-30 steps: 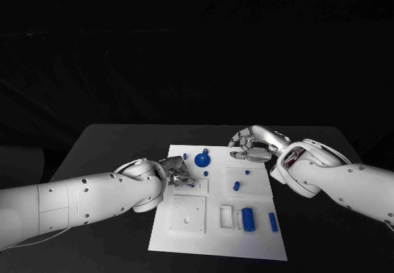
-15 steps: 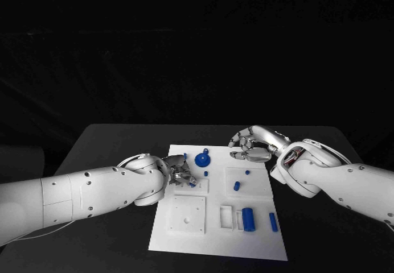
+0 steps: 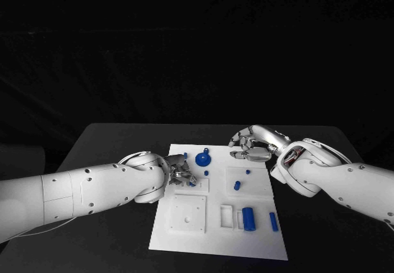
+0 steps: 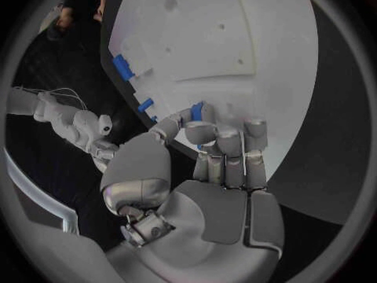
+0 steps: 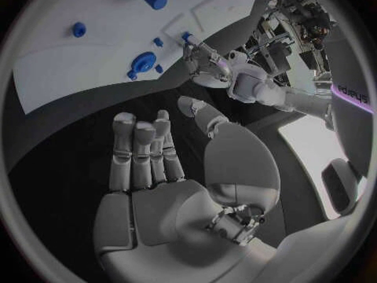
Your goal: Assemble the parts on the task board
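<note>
Pinching what looks like a small blue part (image 4: 196,112) over the task board's (image 3: 197,239) far-left part, the left hand (image 3: 180,172) grips; the right hand (image 3: 253,145) hovers beyond it, empty, fingers loosely apart.

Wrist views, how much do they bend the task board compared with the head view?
Head view: the task board keeps straight edges, bright against a dark table. Left wrist view: the board's edge bows into a curve behind the left robot hand. Right wrist view: the board curves likewise beyond the right robot hand.
</note>
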Motion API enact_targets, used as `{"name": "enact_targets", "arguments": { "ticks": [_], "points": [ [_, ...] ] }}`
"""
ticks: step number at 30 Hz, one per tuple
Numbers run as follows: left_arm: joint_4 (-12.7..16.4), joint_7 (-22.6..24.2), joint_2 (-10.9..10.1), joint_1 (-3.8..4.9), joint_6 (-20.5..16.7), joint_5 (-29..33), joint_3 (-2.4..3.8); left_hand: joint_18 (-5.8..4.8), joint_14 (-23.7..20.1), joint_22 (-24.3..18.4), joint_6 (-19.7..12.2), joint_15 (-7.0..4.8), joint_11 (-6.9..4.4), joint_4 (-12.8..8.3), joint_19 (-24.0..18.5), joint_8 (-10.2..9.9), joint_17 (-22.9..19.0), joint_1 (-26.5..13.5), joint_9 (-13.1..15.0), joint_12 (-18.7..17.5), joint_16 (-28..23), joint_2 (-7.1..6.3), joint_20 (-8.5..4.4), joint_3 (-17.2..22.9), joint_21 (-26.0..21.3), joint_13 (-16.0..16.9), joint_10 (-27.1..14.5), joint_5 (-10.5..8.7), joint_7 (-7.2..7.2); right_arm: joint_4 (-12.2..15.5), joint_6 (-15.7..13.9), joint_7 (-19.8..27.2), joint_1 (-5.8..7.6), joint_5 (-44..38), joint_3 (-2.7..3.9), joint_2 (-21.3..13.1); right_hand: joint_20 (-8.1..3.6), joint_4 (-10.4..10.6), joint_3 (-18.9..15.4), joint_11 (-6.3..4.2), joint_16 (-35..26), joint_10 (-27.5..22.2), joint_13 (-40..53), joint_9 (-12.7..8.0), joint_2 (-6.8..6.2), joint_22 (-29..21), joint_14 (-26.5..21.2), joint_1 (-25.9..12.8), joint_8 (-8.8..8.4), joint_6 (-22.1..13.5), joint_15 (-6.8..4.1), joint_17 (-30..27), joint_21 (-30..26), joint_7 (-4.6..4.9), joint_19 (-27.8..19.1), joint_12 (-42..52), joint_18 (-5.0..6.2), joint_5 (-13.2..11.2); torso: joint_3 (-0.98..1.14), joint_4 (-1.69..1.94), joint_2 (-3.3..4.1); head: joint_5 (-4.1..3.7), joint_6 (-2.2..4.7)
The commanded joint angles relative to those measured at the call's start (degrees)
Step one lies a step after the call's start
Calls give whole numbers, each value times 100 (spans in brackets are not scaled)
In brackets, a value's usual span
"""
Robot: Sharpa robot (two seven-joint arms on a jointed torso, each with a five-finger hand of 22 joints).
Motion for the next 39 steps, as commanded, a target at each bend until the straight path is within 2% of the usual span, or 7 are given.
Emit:
{"name": "enact_targets", "arguments": {
  "ticks": [1,24,34,36,39],
  "points": [
    [27,-69,26,-30,404,104,-28,66,250,81,978,-219,-186,-427,30,32,8,13,-2,38,23,85,-798,385,34,-10,-172,128,-487,4,78,11,-2,-14,3,2,24,-2,-5,-14,11,-15,8,5,15,102,-42,15,20,3,-18,-6,-30,29,-16,-22,210,26,0,0,-2,9,-8],
    [-125,-72,23,-21,440,416,-7,66,253,80,977,-218,-188,-440,34,49,11,-8,-5,53,26,91,-798,385,38,-15,-170,167,-489,-19,77,19,-3,-14,3,19,25,-3,-8,-14,12,-14,10,6,18,103,-43,14,21,4,-18,-6,-30,29,-17,-23,210,54,-3,0,-1,16,-8],
    [-227,-105,118,41,624,481,10,67,252,81,974,-217,-189,-446,34,51,12,-7,-6,56,26,92,-798,388,38,-16,-171,164,-490,-29,79,20,-3,-14,3,28,25,-4,-7,-14,12,-14,10,7,20,103,-43,16,21,4,-18,-6,-30,29,-17,-23,210,61,0,-1,0,22,-10],
    [-264,-125,159,61,751,544,10,65,250,79,970,-216,-186,-433,35,55,11,-24,-8,58,23,115,-796,384,38,-20,-173,154,-488,-29,80,21,-3,-14,3,36,25,-6,-7,-14,12,-14,10,7,20,103,-43,18,21,4,-18,-6,-30,29,-17,-23,210,62,1,0,0,24,-10],
    [-293,-135,199,85,873,642,10,58,238,79,956,-212,-169,-447,16,80,11,-148,-16,77,12,226,-787,358,34,-34,-179,161,-477,-29,86,18,-3,-14,3,39,25,-9,-5,-15,12,-14,11,7,21,103,-43,23,21,5,-19,-6,-30,28,-18,-24,210,66,2,-6,0,25,-6]
  ]
}}
